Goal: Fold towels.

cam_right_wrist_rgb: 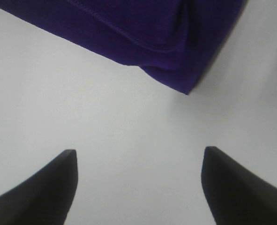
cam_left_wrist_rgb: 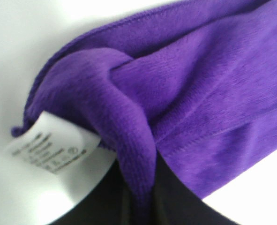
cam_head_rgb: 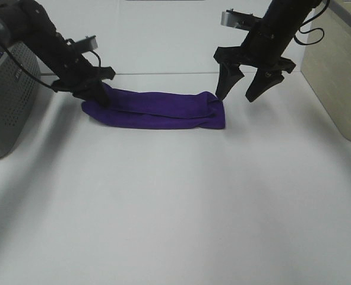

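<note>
The deep purple towel (cam_head_rgb: 157, 110) lies folded into a long strip across the far middle of the white table. My left gripper (cam_head_rgb: 95, 95) is shut on the towel's left end. In the left wrist view its dark fingers (cam_left_wrist_rgb: 175, 206) pinch a raised fold of the towel (cam_left_wrist_rgb: 199, 79), with the white care tag (cam_left_wrist_rgb: 54, 145) beside them. My right gripper (cam_head_rgb: 235, 98) is open and empty, just above and beside the towel's right end. In the right wrist view the right gripper (cam_right_wrist_rgb: 139, 150) is spread wide over bare table, and the towel's corner (cam_right_wrist_rgb: 152, 33) lies ahead of it.
A grey perforated basket (cam_head_rgb: 6, 101) stands at the left edge, close behind my left arm. A beige box (cam_head_rgb: 341, 77) stands at the right edge. The white table (cam_head_rgb: 175, 208) stretches in front of the towel.
</note>
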Controlling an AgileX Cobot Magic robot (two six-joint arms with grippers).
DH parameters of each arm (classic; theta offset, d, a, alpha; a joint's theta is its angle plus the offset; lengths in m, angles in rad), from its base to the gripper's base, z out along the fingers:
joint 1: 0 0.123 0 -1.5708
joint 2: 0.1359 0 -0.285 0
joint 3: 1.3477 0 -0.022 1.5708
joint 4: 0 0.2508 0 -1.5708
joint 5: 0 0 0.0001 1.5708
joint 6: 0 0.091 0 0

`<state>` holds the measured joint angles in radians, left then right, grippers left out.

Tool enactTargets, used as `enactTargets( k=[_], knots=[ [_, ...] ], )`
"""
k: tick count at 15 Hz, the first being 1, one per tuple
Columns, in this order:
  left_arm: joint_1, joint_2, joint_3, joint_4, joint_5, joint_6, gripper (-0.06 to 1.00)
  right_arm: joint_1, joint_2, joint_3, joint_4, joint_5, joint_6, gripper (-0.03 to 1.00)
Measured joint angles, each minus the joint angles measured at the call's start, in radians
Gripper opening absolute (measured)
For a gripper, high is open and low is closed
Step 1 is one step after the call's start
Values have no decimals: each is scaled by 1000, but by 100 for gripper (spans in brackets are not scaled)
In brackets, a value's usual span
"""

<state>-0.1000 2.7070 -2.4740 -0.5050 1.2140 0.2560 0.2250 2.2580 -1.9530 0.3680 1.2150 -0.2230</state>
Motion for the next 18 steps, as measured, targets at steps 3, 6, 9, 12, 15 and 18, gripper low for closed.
enactTargets(
  k=[3,6,9,12,15,18],
  knots=[
    [27,-112,-5,16,-2,15,3,0,-62,0,0,1,0,73],
    [-12,-131,-11,-33,0,70,3,0,-83,0,0,1,0,73],
    [-130,-109,-12,-55,0,97,3,0,-117,0,0,2,0,73],
    [-177,-74,-12,-64,-51,65,5,0,-118,0,0,2,1,73],
    [-211,-56,-12,-187,-135,55,45,0,-118,0,0,2,5,73],
    [-228,-56,-12,-315,-200,55,65,0,-122,0,0,2,28,73]
  ],
)
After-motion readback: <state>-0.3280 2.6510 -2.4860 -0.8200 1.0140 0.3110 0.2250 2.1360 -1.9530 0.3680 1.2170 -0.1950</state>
